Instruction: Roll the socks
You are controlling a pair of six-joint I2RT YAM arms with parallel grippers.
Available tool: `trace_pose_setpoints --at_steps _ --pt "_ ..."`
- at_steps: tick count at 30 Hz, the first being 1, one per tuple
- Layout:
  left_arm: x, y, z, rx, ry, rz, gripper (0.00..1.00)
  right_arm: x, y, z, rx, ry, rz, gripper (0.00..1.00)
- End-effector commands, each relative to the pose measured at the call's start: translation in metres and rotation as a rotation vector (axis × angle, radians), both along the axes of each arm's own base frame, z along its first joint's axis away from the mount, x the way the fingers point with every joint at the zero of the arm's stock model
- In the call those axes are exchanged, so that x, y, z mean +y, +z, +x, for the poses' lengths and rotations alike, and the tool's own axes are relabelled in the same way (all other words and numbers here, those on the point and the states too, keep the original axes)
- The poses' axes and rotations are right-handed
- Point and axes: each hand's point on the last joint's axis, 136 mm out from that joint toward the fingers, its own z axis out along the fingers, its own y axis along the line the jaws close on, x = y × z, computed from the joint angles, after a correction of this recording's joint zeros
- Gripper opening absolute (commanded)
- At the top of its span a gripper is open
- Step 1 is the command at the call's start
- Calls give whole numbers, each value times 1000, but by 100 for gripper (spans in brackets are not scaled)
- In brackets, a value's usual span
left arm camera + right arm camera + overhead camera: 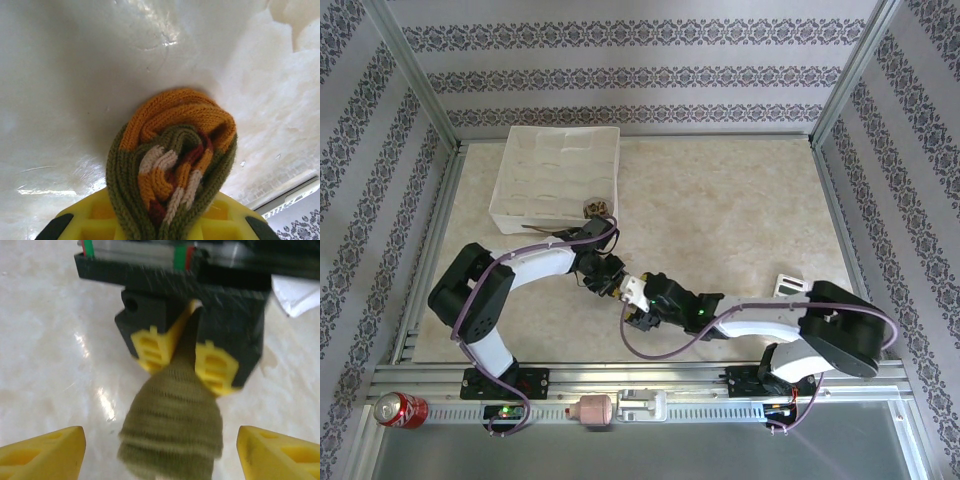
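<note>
The olive-green sock (175, 150), rolled into a bundle with orange and white stripes showing in its folds, is pinched between the yellow fingers of my left gripper (160, 222), which is shut on it above the pale tabletop. In the right wrist view the same sock (172, 435) hangs from the left gripper (185, 365). My right gripper (160, 455) stands open, its yellow fingertips (45, 452) wide on either side of the sock and apart from it. From above, the left gripper (608, 277) and the right gripper (638, 302) meet at the table's near middle. The brown argyle sock (598, 207) lies in the white tray.
The white compartment tray (550, 165) stands at the back left, just beyond the left arm. A small white bracket (787, 285) lies at the right. A red can (399, 409) and a small pink object (593, 410) sit on the front rail. Patterned walls enclose the table.
</note>
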Motion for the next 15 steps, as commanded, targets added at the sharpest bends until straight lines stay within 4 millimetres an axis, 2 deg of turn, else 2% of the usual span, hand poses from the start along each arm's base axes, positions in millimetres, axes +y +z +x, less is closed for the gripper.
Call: trace_pose_setpoints --at_steps 1,7,10,13,15 --pt "30 -28 -28 136 0 146 0 1 -3 21 -120 -36 -107 76" --pt "29 -25 -25 126 1 134 0 -11 -39 22 -78 -78 -213 55" --pt "29 -25 -26 126 1 126 0 -17 -47 22 -59 -98 -225 39" --pt "28 -23 -25 114 5 110 0 -14 -47 20 -36 -86 -208 17" --pt "27 -22 -22 93 16 96 16 -12 -47 18 -14 -78 -189 7"
